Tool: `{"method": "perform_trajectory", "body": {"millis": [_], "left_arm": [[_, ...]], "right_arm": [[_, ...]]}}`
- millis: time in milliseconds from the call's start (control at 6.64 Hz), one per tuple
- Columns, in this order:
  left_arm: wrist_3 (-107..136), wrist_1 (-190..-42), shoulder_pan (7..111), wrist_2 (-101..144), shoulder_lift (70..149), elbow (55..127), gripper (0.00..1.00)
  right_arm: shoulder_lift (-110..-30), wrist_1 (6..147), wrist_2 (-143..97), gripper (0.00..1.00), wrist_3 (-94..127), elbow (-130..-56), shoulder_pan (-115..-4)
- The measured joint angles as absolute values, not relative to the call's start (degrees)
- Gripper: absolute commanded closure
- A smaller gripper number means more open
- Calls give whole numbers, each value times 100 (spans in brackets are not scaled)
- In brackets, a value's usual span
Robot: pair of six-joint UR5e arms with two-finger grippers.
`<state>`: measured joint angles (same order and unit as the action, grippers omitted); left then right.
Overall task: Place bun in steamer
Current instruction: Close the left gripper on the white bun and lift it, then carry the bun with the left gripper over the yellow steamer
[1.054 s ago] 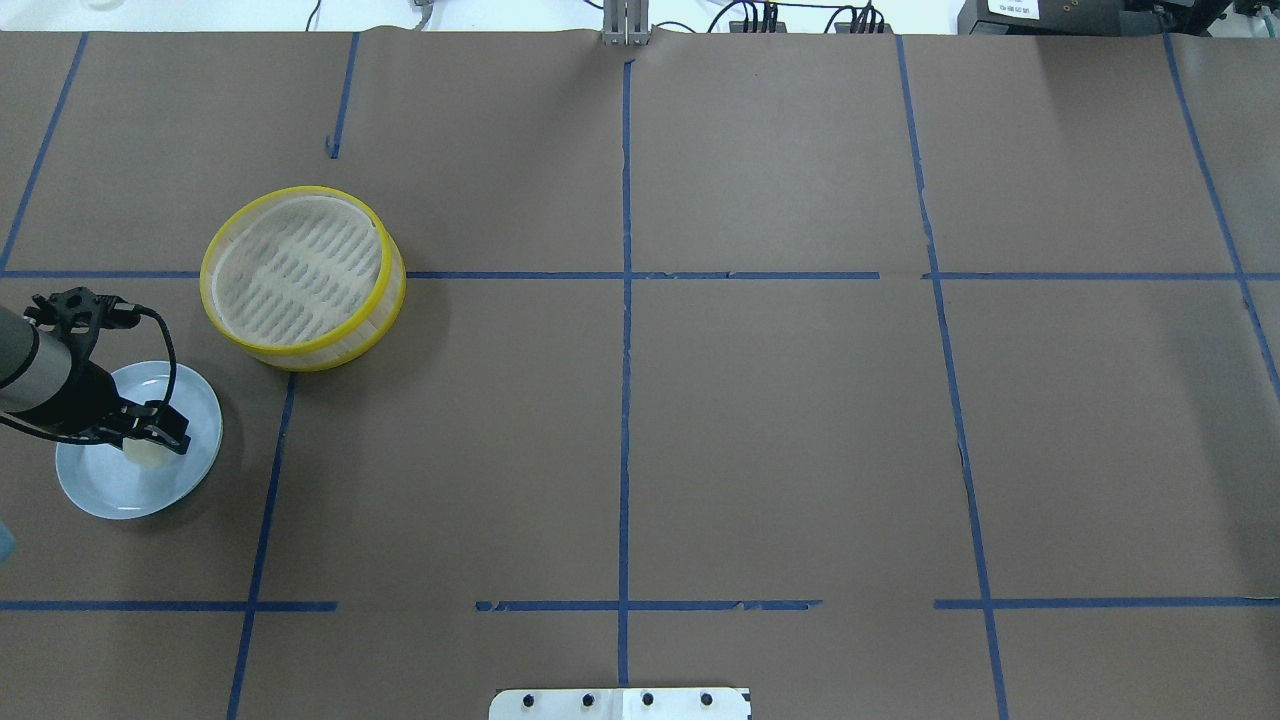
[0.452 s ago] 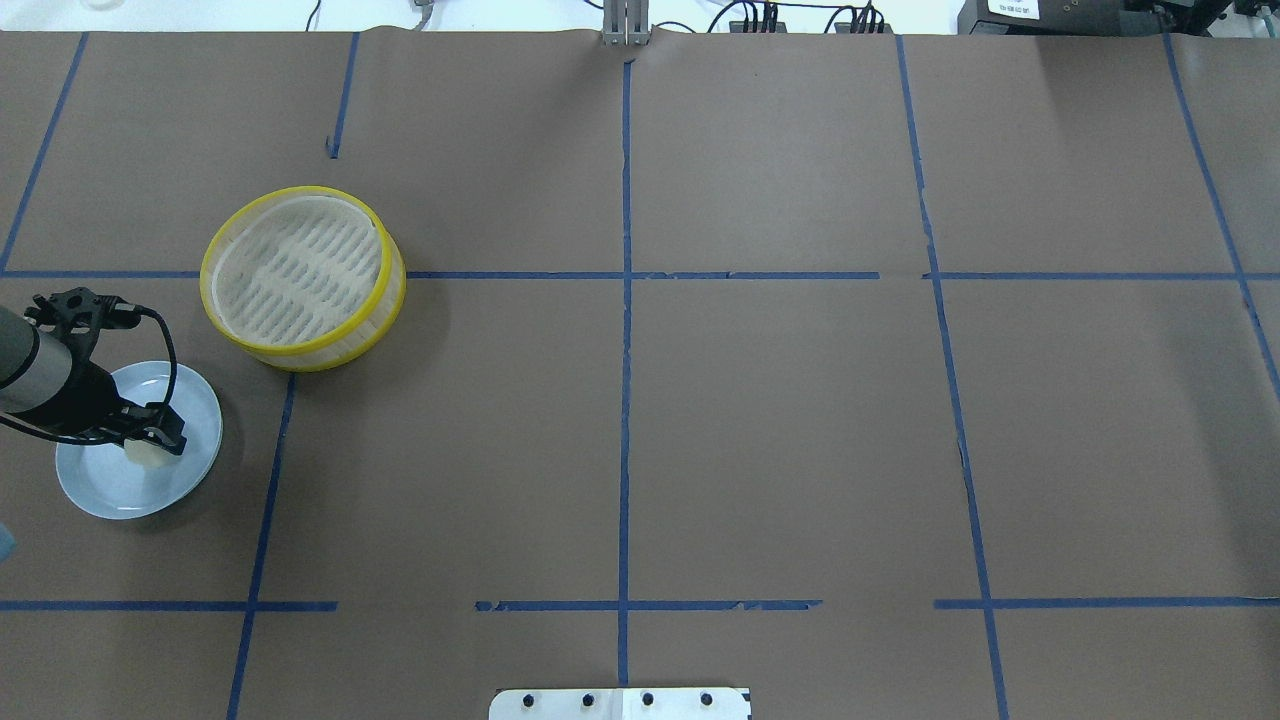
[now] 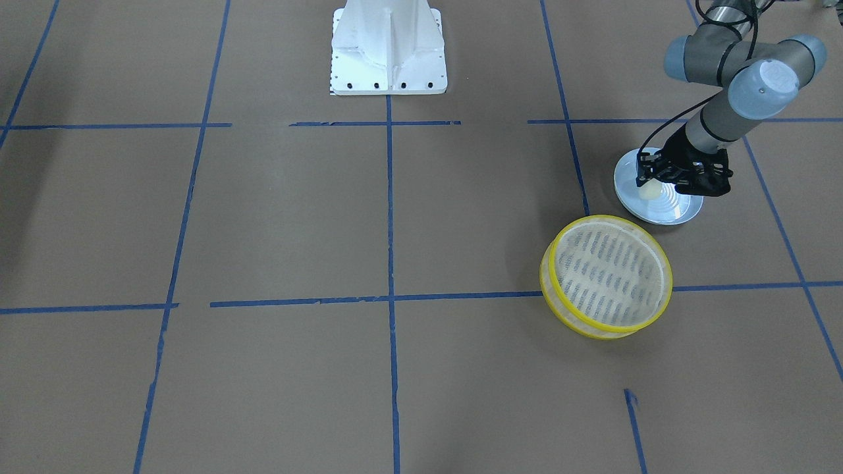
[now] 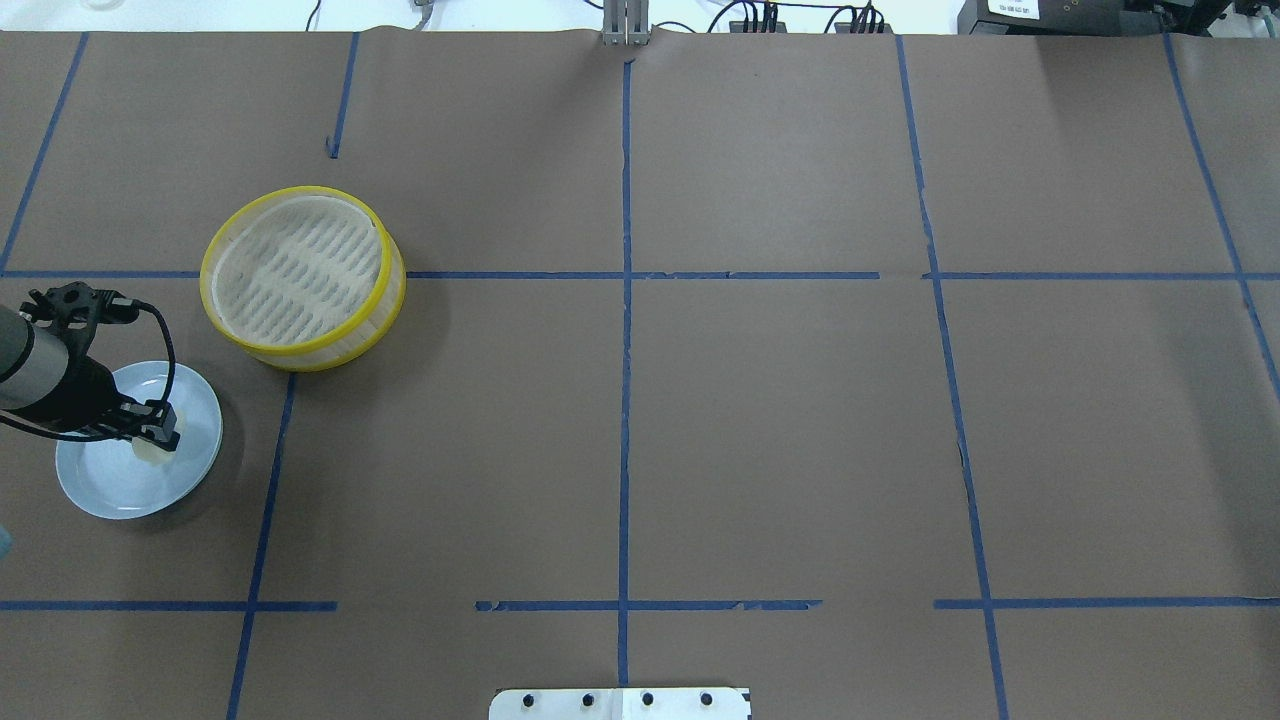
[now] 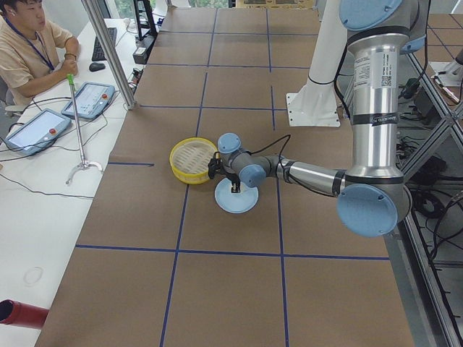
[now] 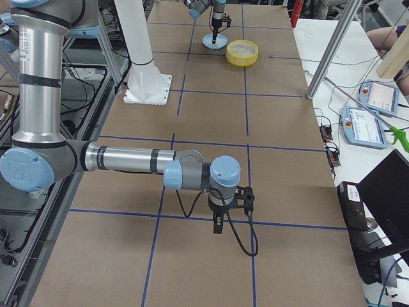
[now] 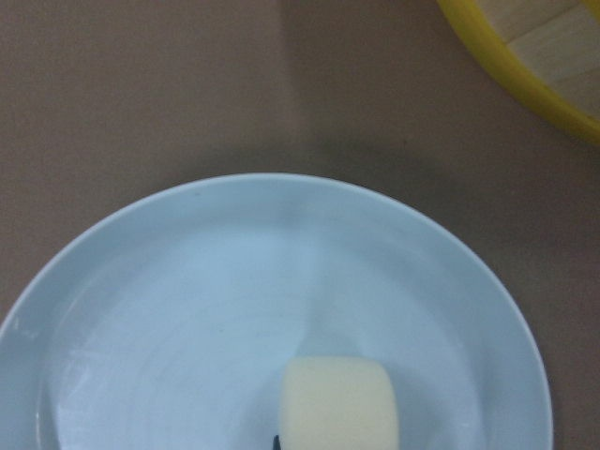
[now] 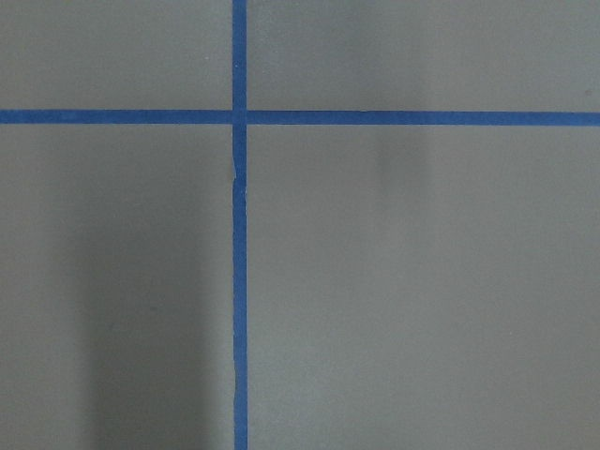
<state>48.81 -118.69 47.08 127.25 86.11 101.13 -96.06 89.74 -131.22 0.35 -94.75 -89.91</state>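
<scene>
Overhead exterior first: the left gripper (image 4: 160, 436) is down over the pale blue plate (image 4: 105, 490) at the table's left side. Its fingers seem pinched onto the bun (image 4: 148, 452), though the black housing hides most of the contact from up here. The steamer (image 4: 330, 350) stands near the plate but clear of it, straddling a line of blue tape (image 4: 625, 400), yellow rims bright, slotted bottom showing.

Over to the left wrist-mounted camera, and here is what the overhead cannot give: the bun (image 7: 339, 403) sits on the plate (image 7: 187, 281) at the bottom of the picture, cream-white, its two sides flat and straight. A curve of the steamer's yellow rim (image 7: 525, 80) cuts the top right corner.

The exterior front-facing view adds the plate's ringed ridges (image 3: 672, 209) and the bun (image 3: 650, 191) poking out just below the fingertips, towards the robot's side of the plate.

Any writing? A printed label (image 5: 381, 81) runs down the near arm's silver tube in the exterior left view, and a white sticker (image 4: 1012, 8) sits on a black box at the overhead's top edge. Both are too small to read.

Only the exterior left view brings in an operator (image 5: 29, 43) seated beside two teach pendants (image 5: 90, 97).

The right gripper (image 6: 218, 225) appears in the exterior right view alone, hanging well above the brown paper well away from the steamer. Whether its fingers are apart or together, I cannot tell. Its own wrist camera offers just a cross of blue tape
</scene>
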Motion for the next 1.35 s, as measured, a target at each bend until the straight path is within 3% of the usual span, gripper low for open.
{"method": "perform_trajectory", "body": {"millis": [301, 602, 903, 1355], "left_arm": [[4932, -11543, 5174, 12778, 8766, 10634, 62], [4972, -10716, 5640, 12788, 9732, 10634, 62], [5078, -10266, 5653, 12771, 10691, 9927, 62], [5197, -10443, 5331, 12756, 11317, 8797, 60]], "right_arm": [[-9606, 8974, -13122, 0, 35, -9475, -8991], [-9606, 8974, -13122, 0, 35, -9475, -8991], [-9607, 8974, -13122, 0, 35, -9475, -8991], [-9606, 8974, -13122, 0, 35, -9475, -8991]]}}
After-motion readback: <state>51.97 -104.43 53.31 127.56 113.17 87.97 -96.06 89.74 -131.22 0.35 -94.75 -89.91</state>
